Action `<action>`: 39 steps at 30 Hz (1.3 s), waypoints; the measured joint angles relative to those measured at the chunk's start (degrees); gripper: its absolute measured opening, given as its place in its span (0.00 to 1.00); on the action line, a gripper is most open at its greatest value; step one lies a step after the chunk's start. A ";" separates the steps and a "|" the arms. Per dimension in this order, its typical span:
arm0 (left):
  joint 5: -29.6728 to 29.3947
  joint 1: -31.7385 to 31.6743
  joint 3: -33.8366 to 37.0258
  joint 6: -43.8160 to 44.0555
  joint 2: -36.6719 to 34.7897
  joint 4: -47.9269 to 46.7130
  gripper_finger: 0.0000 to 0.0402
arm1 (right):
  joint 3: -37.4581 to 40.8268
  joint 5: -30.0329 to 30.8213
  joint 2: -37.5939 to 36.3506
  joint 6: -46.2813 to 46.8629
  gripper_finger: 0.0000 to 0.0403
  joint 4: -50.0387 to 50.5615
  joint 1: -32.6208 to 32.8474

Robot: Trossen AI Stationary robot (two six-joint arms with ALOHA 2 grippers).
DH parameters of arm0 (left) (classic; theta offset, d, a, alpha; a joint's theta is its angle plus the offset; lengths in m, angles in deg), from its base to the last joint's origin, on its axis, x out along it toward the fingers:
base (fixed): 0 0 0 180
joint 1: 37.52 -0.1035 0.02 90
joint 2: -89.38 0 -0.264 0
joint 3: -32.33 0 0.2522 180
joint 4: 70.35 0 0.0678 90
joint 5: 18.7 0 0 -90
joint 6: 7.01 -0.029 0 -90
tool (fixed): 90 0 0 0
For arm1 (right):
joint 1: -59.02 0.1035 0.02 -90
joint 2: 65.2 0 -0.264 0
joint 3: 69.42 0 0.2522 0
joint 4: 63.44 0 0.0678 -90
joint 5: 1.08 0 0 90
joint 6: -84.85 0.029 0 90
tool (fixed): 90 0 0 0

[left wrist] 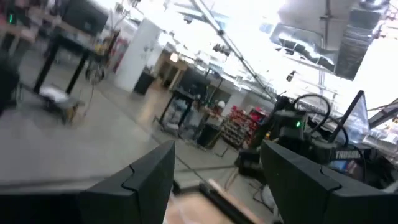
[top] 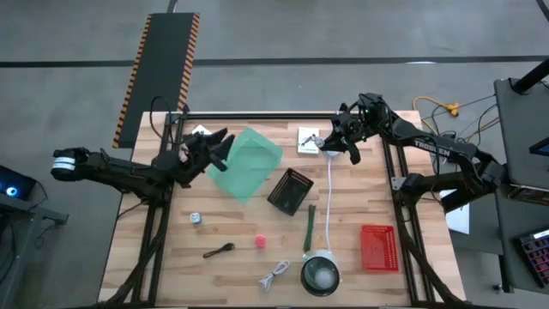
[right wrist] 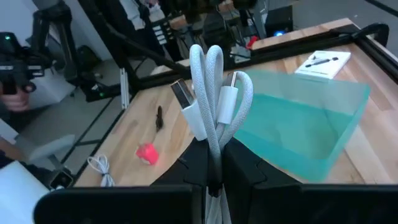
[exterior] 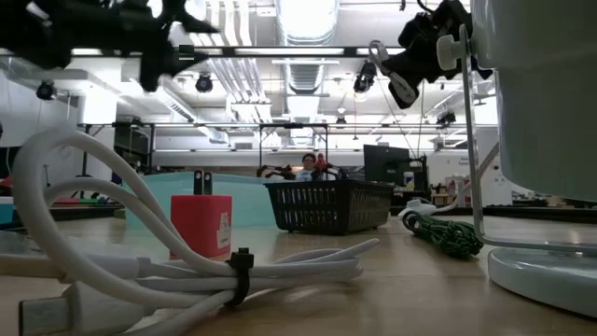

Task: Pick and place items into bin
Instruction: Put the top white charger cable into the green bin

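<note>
My right gripper (top: 333, 142) is raised over the table's far side, beside a white card (top: 309, 140), and is shut on a white cable (right wrist: 214, 81). My left gripper (top: 220, 148) hovers open and empty over the left edge of the translucent green bin (top: 249, 165); its fingers (left wrist: 149, 180) stand apart. A dark green bundle of cord, a pink item (top: 260, 242), a brown spoon (top: 219, 251), a small metal piece (top: 196, 218) and a coiled cable (top: 274, 276) lie on the table's near half. My right gripper pinches the cable's folded loops (right wrist: 214, 140) between its two fingers. The loops and two plugs (right wrist: 186, 99) stick out past the fingertips. The rest of the cord (exterior: 471, 140) hangs down to the table and runs along it to the grey bowl (top: 319, 275).
A black mesh basket (top: 290, 190) stands right of the bin. A red basket (top: 379, 247) stands near right. Another white card (top: 199, 130) lies at the far left. The table's black frame rail (top: 257, 117) runs along the far edge.
</note>
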 joint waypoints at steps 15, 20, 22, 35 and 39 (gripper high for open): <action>21.85 -6.77 -21.53 -1.47 23.38 -3.55 0.55 | -0.58 0.70 0.34 3.54 0.04 -2.93 -0.02; 28.92 -9.13 -27.45 1.72 32.38 -3.83 0.55 | -1.32 1.58 0.34 3.19 0.04 -3.11 -0.02; 31.27 -9.69 -30.27 1.36 35.09 -3.61 0.55 | -1.60 1.62 0.34 3.06 0.04 -3.13 -0.02; 41.92 -12.19 -44.85 1.46 47.17 -3.47 0.55 | -1.73 1.73 0.34 3.08 0.04 -3.08 -0.02; 42.30 -12.56 -45.51 1.50 48.23 -3.65 0.55 | -1.73 1.73 0.34 3.33 0.04 -3.07 -0.02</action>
